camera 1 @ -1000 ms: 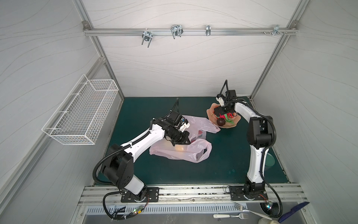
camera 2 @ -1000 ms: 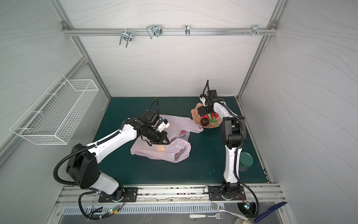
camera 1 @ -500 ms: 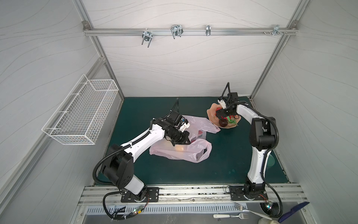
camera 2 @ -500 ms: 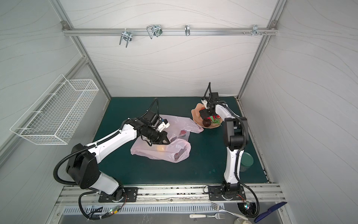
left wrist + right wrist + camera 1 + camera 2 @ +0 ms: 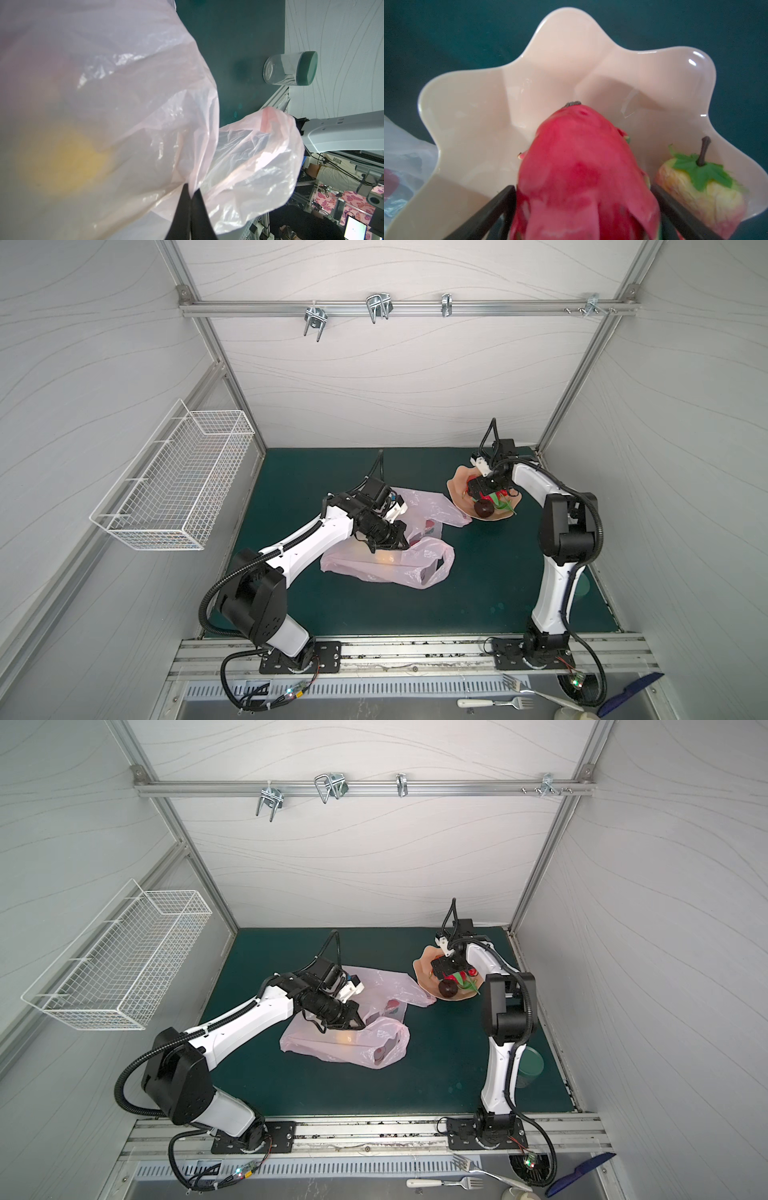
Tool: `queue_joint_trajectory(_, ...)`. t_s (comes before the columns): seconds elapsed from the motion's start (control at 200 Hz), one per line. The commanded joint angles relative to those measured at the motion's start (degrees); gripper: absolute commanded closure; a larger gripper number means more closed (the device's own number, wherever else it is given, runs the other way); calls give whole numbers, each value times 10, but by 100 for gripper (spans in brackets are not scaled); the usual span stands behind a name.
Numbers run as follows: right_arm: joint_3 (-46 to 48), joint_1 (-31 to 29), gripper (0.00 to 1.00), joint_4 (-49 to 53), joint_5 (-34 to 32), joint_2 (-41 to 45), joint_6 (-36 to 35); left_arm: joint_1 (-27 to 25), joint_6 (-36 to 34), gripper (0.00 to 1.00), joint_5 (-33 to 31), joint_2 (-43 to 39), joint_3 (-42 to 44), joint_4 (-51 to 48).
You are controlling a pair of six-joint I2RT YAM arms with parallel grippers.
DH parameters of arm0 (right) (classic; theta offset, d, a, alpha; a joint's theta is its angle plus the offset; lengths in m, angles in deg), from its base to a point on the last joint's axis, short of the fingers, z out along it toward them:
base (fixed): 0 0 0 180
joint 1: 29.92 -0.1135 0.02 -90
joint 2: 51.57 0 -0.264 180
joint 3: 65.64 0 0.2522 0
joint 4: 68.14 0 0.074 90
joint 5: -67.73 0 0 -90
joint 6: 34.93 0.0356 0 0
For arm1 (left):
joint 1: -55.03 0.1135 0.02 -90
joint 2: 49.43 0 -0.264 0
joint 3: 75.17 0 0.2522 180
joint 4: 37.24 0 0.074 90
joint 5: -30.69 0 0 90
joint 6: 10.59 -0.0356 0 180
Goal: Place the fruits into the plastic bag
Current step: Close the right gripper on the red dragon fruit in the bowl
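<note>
The pale pink plastic bag [image 5: 386,568] [image 5: 332,1048] lies crumpled mid-mat. A yellow lemon [image 5: 386,558] [image 5: 62,158] and a red fruit [image 5: 392,1004] show through it. My left gripper [image 5: 405,543] [image 5: 192,189] is shut on the bag's rim, holding a fold of film up. On the peach wavy plate [image 5: 459,485] [image 5: 550,62] lie a red-pink dragon fruit [image 5: 581,166], a pear [image 5: 702,187] and a dark round fruit [image 5: 484,509] [image 5: 449,989]. My right gripper [image 5: 478,489] [image 5: 583,187] is down in the plate, open wide, one finger on each side of the dragon fruit.
A white wire basket [image 5: 174,489] hangs on the left wall. A clear jar with a green lid [image 5: 528,1065] [image 5: 291,68] stands by the right arm's base. A fork [image 5: 494,702] lies on the front ledge. Hooks hang from the rear rail [image 5: 374,308].
My right gripper has moved a little toward the front over the plate, to straddle the dragon fruit. The left arm and the bag have not moved.
</note>
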Motion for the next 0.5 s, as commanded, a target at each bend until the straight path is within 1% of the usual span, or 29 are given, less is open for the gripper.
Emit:
queue_joint_trajectory(0.0,-16,8,1,73,-5,16,-26,-3,-4,100,-2,-7,-15,16)
queue_joint_trajectory(0.255,-37,12,1,122,-1,10,-60,-5,-3,100,0,-7,-13,20)
queue_joint_trajectory(0.495,-32,12,1,134,-3,-16,-62,-4,-3,100,1,-5,-14,19)
